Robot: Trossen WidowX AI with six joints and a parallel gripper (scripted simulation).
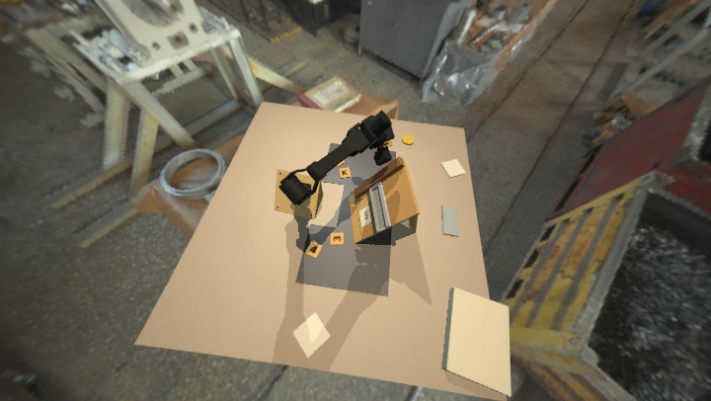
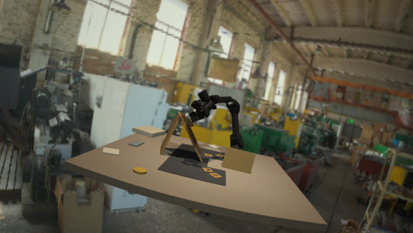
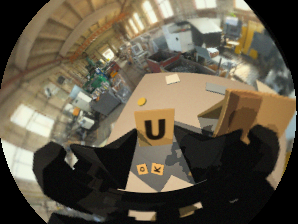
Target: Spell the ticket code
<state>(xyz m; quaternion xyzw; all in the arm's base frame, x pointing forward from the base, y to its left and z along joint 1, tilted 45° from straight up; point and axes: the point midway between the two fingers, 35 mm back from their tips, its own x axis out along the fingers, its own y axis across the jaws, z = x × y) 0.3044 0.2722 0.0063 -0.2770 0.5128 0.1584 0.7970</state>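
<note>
Gripping the U tile point(image 3: 154, 129), the hand point(image 1: 383, 149) point(image 2: 193, 117) point(image 3: 154, 129) is closed on its edges, with the letter facing the wrist view and the tile lifted off the tabletop point(image 1: 223, 279) point(image 2: 260, 200) point(image 3: 150, 90). It hangs near the upper end of the sloped board point(image 1: 405, 199) point(image 2: 189, 133) point(image 3: 270, 115), not in line with the rail point(image 1: 379, 206) as far as I can judge.

As for progress, no tile shows in the rail from above, so the job looks to be at its first placement (a shadow falls there, so I say that with some caution). Four tiles are left lying flat on the dark mat point(image 1: 348, 269) point(image 2: 179, 170) point(image 3: 150, 152): the K tile point(image 1: 344, 173) point(image 3: 157, 169) beside one that may be an O or a 0 point(image 3: 142, 169), and the 3 tile point(image 1: 337, 238) near the 4 tile point(image 1: 313, 249).

The ticket point(image 1: 365, 215) sits on the board beside the rail, its print too small to read, so I cannot tell which tiles belong. Lining up with the open end, sliding home and releasing probably all remain.
</note>
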